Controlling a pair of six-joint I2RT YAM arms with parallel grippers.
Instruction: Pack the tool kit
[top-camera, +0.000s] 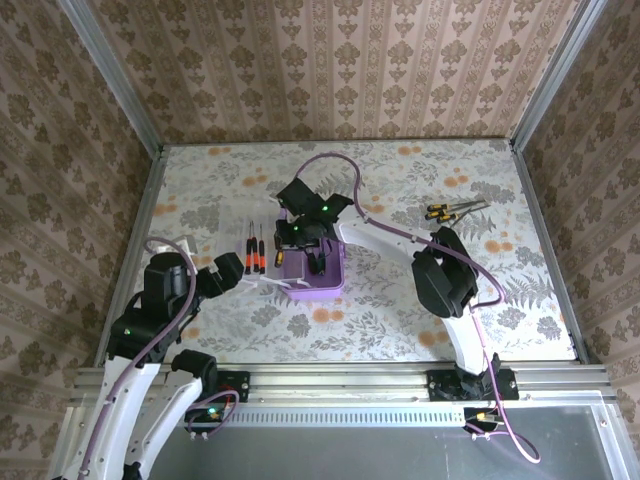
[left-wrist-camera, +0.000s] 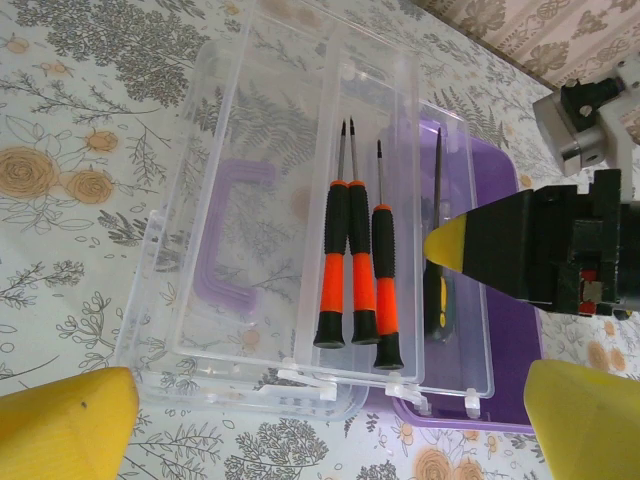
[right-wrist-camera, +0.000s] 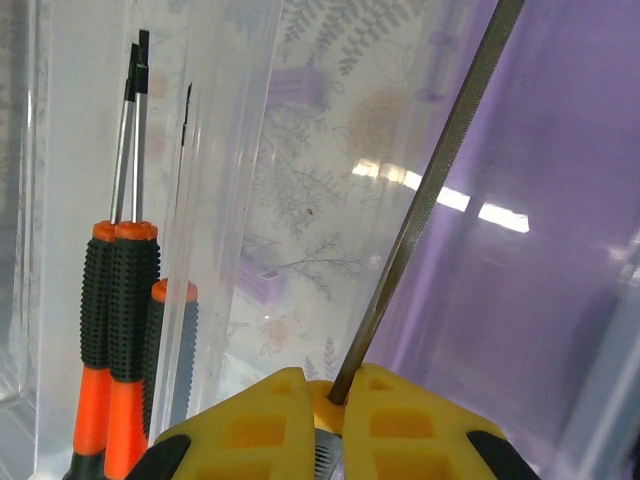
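**Placement step.** The right gripper (right-wrist-camera: 336, 388), jaws pinching the steel shaft of a yellow-handled tool (left-wrist-camera: 436, 295), holds it over the clear case half's right-hand compartment at centre-right, beside three orange screwdrivers (left-wrist-camera: 355, 265) in the clear half (left-wrist-camera: 250, 120). The left gripper (left-wrist-camera: 325, 430) hangs at the lower edge, jaws spread. Likely next: release, then fetch the loose tools (top-camera: 455, 210) at upper right. Tool tip cut off; contact with the case floor indiscernible.
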